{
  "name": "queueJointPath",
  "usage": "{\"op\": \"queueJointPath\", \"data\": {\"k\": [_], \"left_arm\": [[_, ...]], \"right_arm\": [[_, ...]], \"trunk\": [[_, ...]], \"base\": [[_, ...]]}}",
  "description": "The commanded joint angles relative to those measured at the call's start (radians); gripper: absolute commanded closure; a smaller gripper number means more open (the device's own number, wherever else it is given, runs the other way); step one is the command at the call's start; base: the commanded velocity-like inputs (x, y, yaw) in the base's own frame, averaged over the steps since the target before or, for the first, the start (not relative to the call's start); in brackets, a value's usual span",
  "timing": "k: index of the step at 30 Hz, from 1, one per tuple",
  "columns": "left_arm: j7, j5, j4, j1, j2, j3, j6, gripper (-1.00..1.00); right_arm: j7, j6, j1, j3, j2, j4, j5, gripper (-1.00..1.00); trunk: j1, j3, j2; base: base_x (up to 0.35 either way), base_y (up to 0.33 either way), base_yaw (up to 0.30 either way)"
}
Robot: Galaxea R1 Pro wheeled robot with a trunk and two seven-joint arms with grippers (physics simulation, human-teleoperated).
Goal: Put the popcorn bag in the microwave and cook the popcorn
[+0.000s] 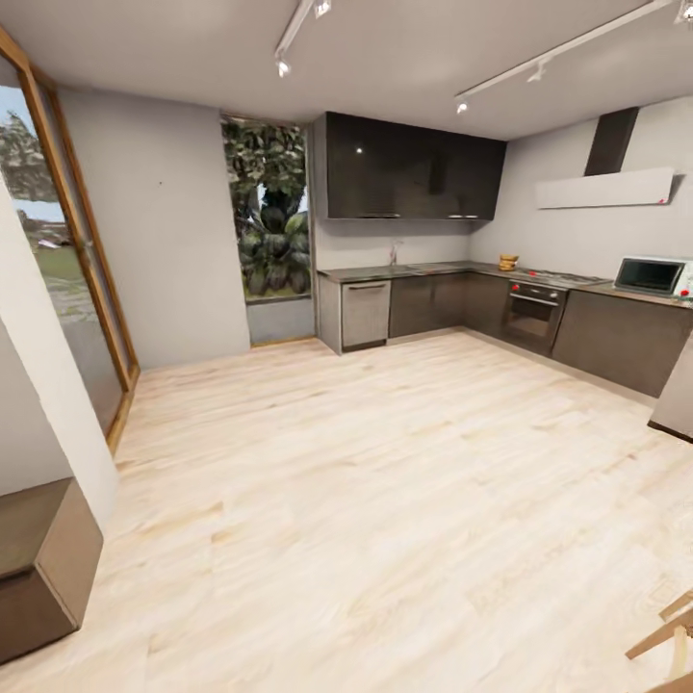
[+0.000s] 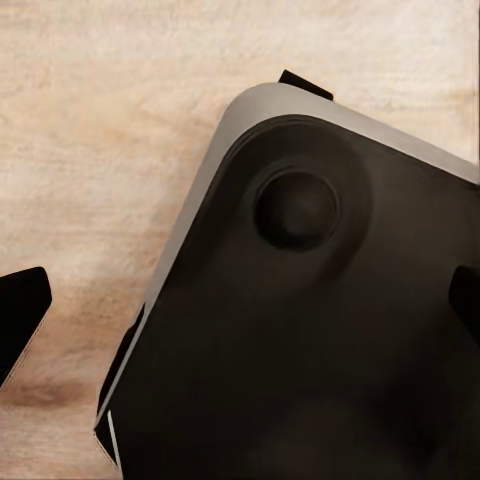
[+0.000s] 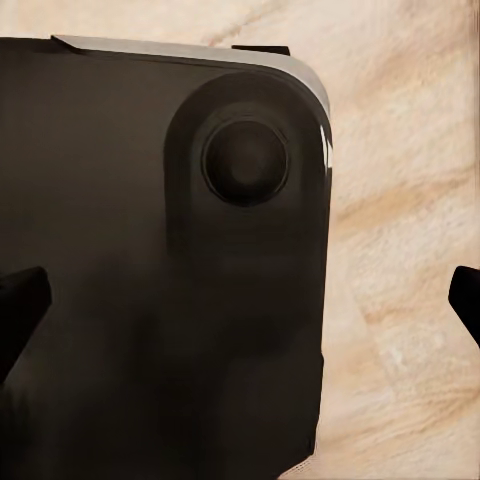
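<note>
Far across the kitchen, the popcorn bag (image 1: 507,262) shows as a small tan-brown lump on the grey countertop (image 1: 438,269), left of the hob. The pale microwave (image 1: 652,275) with its dark door shut stands on the same countertop at the far right. My left gripper (image 2: 240,310) is open, its dark fingertips (image 2: 20,315) wide apart with nothing between them, hanging over my own dark base (image 2: 300,330) and the wood floor. My right gripper (image 3: 240,305) is likewise open and empty, its fingertips (image 3: 20,310) spread above the base (image 3: 160,250).
A wide stretch of pale wood floor (image 1: 385,481) lies between me and the cabinets. A built-in oven (image 1: 534,316) and a steel dishwasher front (image 1: 366,314) sit under the countertop. A dark low cabinet (image 1: 38,568) stands near left; the fridge edge (image 1: 679,385) and wooden chair parts (image 1: 669,635) are at right.
</note>
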Motion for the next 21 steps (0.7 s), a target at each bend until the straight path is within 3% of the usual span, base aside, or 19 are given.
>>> {"op": "queueJointPath", "data": {"k": [1,21], "left_arm": [[0.001,-0.002,0.0,0.0,0.0,0.007,-0.002,-1.0],[0.001,-0.002,0.001,0.0,0.0,0.008,-0.002,-1.0]], "right_arm": [[0.0,-0.003,0.0,0.001,0.0,0.0,0.0,-1.0],[0.0,-0.003,0.0,0.001,0.0,0.0,0.002,-1.0]], "trunk": [[0.001,-0.001,0.0],[0.001,-0.001,0.0]], "base": [[0.332,0.0,-0.243],[0.332,0.0,-0.243]]}}
